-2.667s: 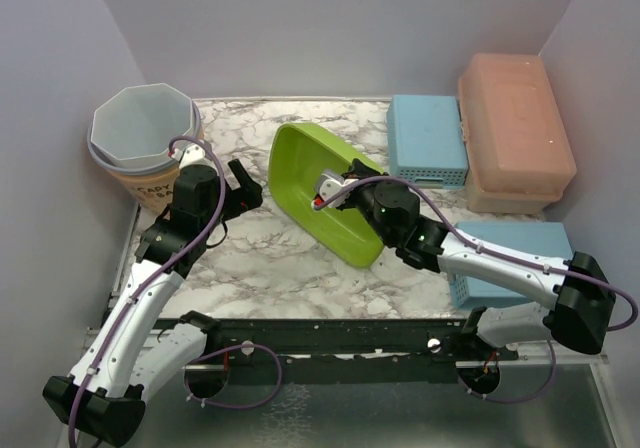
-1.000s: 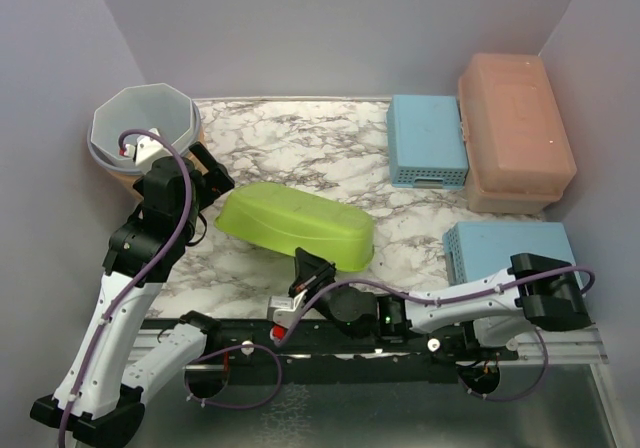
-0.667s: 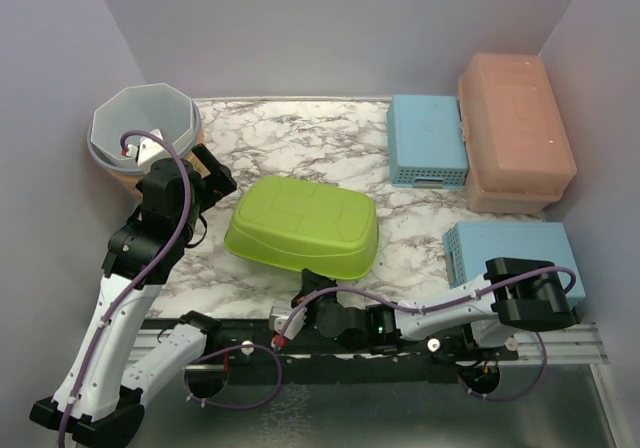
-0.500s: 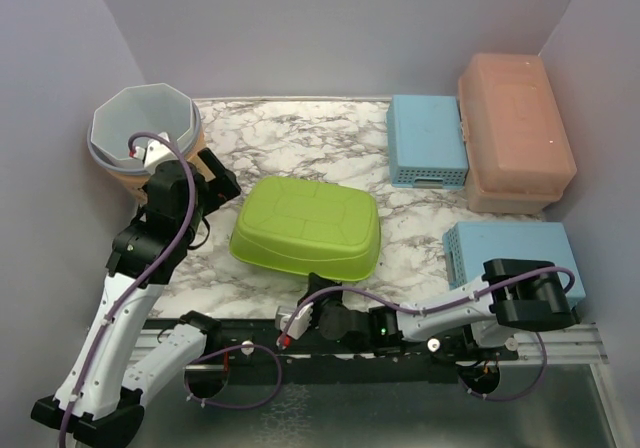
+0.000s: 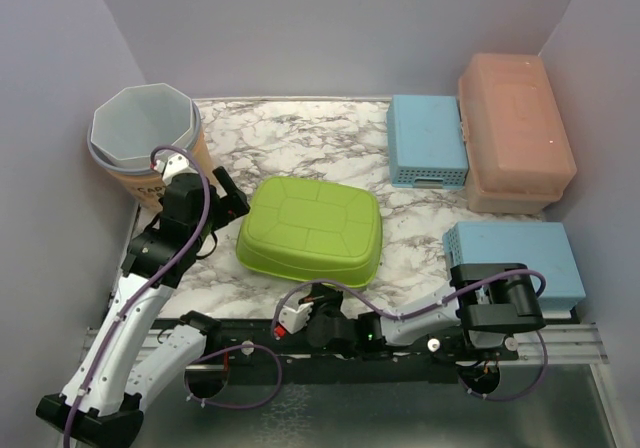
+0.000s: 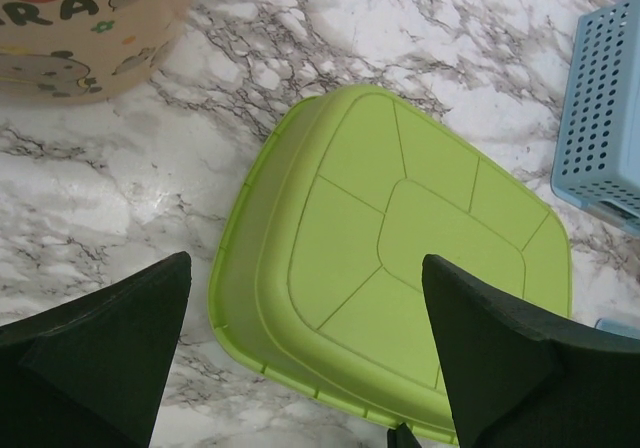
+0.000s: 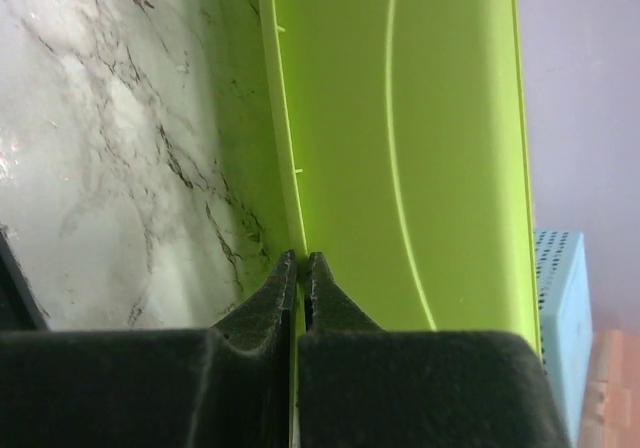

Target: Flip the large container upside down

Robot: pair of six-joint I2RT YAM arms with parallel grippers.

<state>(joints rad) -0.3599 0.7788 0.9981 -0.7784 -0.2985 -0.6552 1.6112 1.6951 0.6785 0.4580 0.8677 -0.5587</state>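
The large lime-green container (image 5: 312, 230) lies upside down, its ribbed base up, on the marble table (image 5: 300, 143). My right gripper (image 5: 318, 290) reaches low from the near edge and is shut on the container's near rim; in the right wrist view the fingertips (image 7: 302, 258) pinch the thin green rim (image 7: 285, 168). My left gripper (image 5: 231, 196) is open and empty, hovering just left of the container. In the left wrist view its gripper (image 6: 305, 263) spans the container's left part (image 6: 400, 258) without touching it.
A grey octagonal bucket (image 5: 143, 128) sits in a beige patterned tub (image 6: 90, 28) at the back left. A blue perforated basket (image 5: 427, 140) and a salmon lidded box (image 5: 515, 128) stand back right. Another blue basket (image 5: 520, 253) is at the right front. Walls close three sides.
The container went from standing on edge to lying flat, base up. My right arm swung down to the near edge with the rim. My left gripper barely moved.
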